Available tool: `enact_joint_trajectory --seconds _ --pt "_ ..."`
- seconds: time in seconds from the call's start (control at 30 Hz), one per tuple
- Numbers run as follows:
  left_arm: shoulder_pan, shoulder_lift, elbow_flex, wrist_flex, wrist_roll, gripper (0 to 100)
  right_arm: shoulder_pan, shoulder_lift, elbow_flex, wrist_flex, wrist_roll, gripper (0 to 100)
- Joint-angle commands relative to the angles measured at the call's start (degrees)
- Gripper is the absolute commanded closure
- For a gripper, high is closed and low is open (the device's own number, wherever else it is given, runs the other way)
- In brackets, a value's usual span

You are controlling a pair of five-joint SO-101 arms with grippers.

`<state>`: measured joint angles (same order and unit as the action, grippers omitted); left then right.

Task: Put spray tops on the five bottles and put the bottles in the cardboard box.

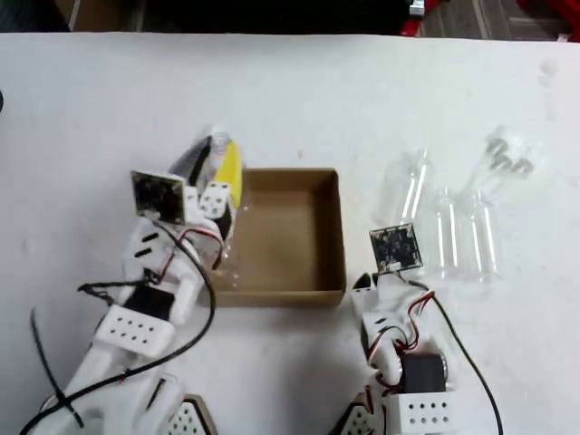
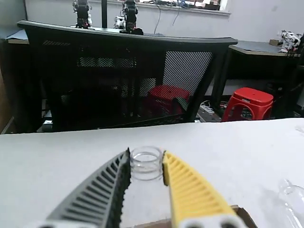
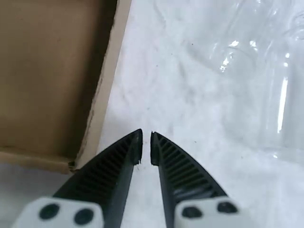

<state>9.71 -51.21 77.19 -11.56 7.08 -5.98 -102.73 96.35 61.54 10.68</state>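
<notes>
Two white robot arms rise from the near edge of a white table (image 1: 91,91). At left, the left hand (image 2: 146,159), one finger grey and one yellow, is clamped on the open neck of a clear bottle (image 2: 145,168) held upright at the left wall of a brown cardboard box (image 1: 281,294); whether its base sits inside the box cannot be told. Just right of the box's near corner, the right hand (image 3: 146,137) hovers over the table, black fingers pinched almost together, holding nothing. Farther right, more clear bottles (image 1: 444,231) lie on the table
</notes>
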Motion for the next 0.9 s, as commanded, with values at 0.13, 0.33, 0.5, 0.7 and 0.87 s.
enact_joint_trajectory --seconds 0.13,0.33,0.5,0.7,0.87 --pt "1.0 16.7 -4.0 -14.6 -7.6 98 0.7 -0.4 0.5 0.2 -0.2 98.4" --pt "-1.2 19.3 -3.7 -19.2 -7.6 98 0.7 -0.4 0.5 0.2 -0.2 98.4" --pt "-1.0 19.6 -2.4 -19.3 -7.6 98 0.7 -0.4 0.5 0.2 -0.2 98.4" --pt "-1.5 19.6 -2.2 -19.2 -7.6 98 0.7 -0.4 0.5 0.2 -0.2 98.4" --pt "-1.5 19.6 -2.1 -19.1 -7.6 98 0.7 -0.4 0.5 0.2 -0.2 98.4"
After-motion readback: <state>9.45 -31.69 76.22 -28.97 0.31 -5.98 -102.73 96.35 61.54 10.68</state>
